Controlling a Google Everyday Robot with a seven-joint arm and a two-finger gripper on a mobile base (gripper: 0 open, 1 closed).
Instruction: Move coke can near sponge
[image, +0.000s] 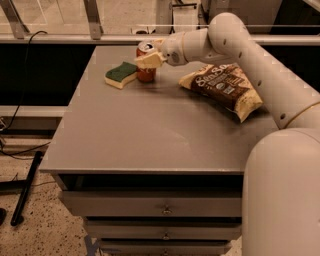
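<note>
The coke can, red with a silver top, stands upright at the far left of the grey table. It is just right of the sponge, almost touching it. The sponge has a dark green top over pale yellow foam and lies flat. My gripper reaches in from the right on the white arm. Its cream fingers are opening around the upper part of the can, and one finger crosses the can's front.
A crinkled brown-and-cream chip bag lies right of the can, under my arm. A rail and glass run behind the table's far edge. Drawers sit below the table front. My white base fills the lower right.
</note>
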